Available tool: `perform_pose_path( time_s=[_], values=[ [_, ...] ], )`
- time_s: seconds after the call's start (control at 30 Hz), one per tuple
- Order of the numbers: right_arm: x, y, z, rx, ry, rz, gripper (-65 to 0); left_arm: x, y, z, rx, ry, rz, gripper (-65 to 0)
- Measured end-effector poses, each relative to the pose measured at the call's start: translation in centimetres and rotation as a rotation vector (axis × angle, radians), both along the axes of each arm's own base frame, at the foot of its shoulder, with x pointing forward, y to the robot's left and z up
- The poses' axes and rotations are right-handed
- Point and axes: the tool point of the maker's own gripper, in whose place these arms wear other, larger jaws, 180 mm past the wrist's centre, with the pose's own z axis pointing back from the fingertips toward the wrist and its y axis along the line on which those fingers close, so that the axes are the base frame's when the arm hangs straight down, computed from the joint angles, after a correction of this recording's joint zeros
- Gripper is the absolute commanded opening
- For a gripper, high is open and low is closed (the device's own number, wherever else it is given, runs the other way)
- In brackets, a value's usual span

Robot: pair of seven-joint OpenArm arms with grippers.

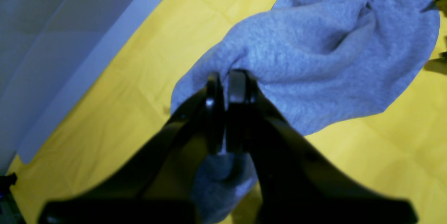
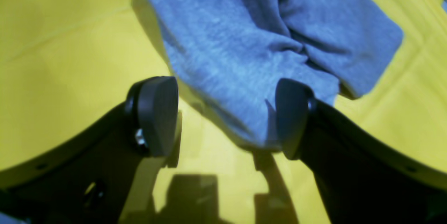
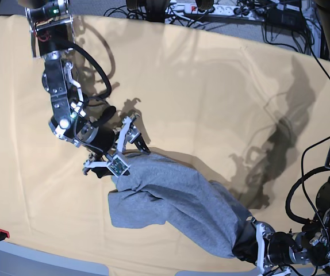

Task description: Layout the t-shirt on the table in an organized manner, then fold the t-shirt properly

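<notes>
1. Nearest the front edge of the table (image 3: 222, 86): the left gripper (image 1: 227, 87) has its jaws pinched together on a bunched bit of the t-shirt (image 3: 176, 201). In the left wrist view there's grey cloth squeezed between the pads and a little tail of it hanging below them. So that end looks properly held.

2. Going back from there, the t-shirt lies across the table as one long rumpled roll, plain grey side showing, no lettering visible. It sags and creases everywhere, so I'd call it soft, light and floppy with zero stiffness. It'll drape off whatever point you lift, and the knit probably won't be slippery against rubbery pads.

3. Farther back along the shirt, the right gripper (image 2: 223, 115) has its jaws wide apart and holds nothing. One pad (image 2: 291, 117) is touching or just beside a low fold of cloth, the other pad sits over bare yellow table.

4. Where to grab, my guess: go for a real edge like a hem corner or shoulder seam, not the middle of a fold, or you'll just pick up a lump. I honestly can't tell from these views which end is hem and which is collar.

5. With one end pinned, pulling the far end away should stretch it flat.
</notes>
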Motion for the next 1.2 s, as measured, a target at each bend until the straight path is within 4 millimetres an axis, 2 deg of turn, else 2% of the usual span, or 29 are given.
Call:
perform_pose_path(
  time_s=[0.1, 0.17, 0.3, 0.4, 0.43, 0.57, 0.67, 0.8, 1.03, 1.1, 1.2],
  values=[
    [1.7, -0.5, 0.4, -0.024, -0.014, -0.026, -20.5, 0.0, 0.2, 0.0, 0.003, 0.0, 0.003, -65.0],
    [2.4, -0.7, 0.5, -0.034, -0.019, -0.031, -25.3, 0.0, 0.1, 0.0, 0.002, 0.0, 0.002, -65.0],
    [1.9, -0.8, -1.7, -0.046, 0.043, -0.014, -48.9, 0.0, 0.2, 0.0, 0.009, -0.002, 0.005, -65.0],
    [0.3, 0.3, -3.1, -0.053, 0.092, 0.071, -62.7, 0.1, 0.2, 0.0, 0.004, -0.006, 0.003, -65.0],
    [0.0, 0.7, -3.2, -0.051, 0.097, 0.096, -65.0, 0.1, 0.1, 0.1, -0.003, -0.01, 0.0, -65.0],
    [0.4, 0.4, -2.6, -0.081, 0.094, 0.084, -65.0, 0.3, 0.3, 0.1, 0.012, -0.024, 0.006, -65.0],
    [1.1, -0.9, -0.6, -0.128, 0.052, 0.032, -65.0, 0.3, 0.4, 0.2, 0.014, -0.025, 0.007, -65.0],
    [1.1, -2.4, 2.2, -0.142, 0.029, 0.0, -65.0, 0.3, 0.3, 0.1, 0.015, -0.024, 0.006, -65.0],
    [1.3, -6.9, 5.9, -0.231, -0.059, -0.074, -65.0, 0.3, 0.3, 0.1, 0.016, -0.024, 0.006, -65.0],
    [1.2, -8.3, 6.6, -0.264, -0.077, -0.099, -65.0, 0.3, 0.3, 0.1, 0.016, -0.023, 0.006, -65.0],
    [0.5, -9.2, 6.9, -0.276, -0.058, -0.094, -65.0, 0.2, 0.2, 0.1, 0.009, -0.021, 0.004, -65.0]
  ],
)
